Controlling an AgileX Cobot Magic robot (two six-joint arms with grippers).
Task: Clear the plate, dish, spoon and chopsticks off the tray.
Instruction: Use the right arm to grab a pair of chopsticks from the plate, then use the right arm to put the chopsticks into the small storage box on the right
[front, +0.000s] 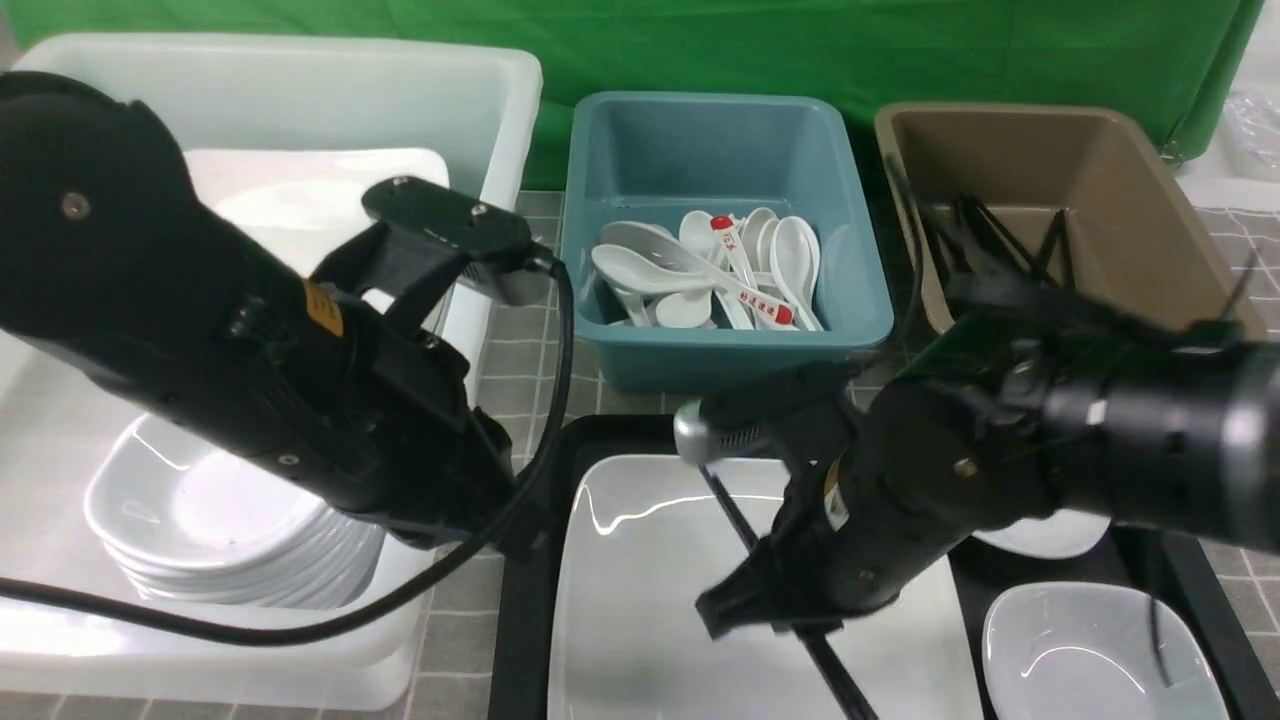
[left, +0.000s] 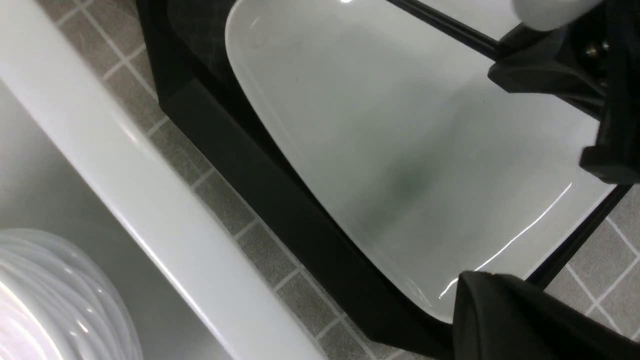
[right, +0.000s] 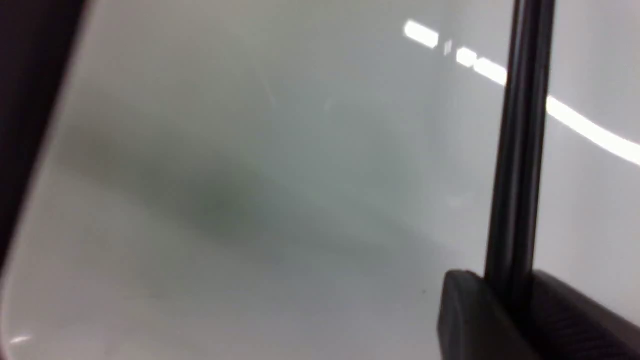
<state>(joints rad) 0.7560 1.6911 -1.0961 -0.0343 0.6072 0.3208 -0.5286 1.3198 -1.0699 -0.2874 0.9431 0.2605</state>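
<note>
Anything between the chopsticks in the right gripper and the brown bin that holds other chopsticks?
Nothing visible does. The right gripper grips the chopsticks over the plate; the brown bin stands open-topped beyond the tray, so only its near wall must be cleared. The right arm hides part of that route.

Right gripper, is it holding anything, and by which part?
The right gripper pinches the chopsticks partway along their length, not at an end, over the plate.

A creased green cloth backdrop spans the far side. The tabletop below it shows small grey square tiles with pale grout lines, and a pale checked covering lies at its far right. The lighting is bright and even.
</note>
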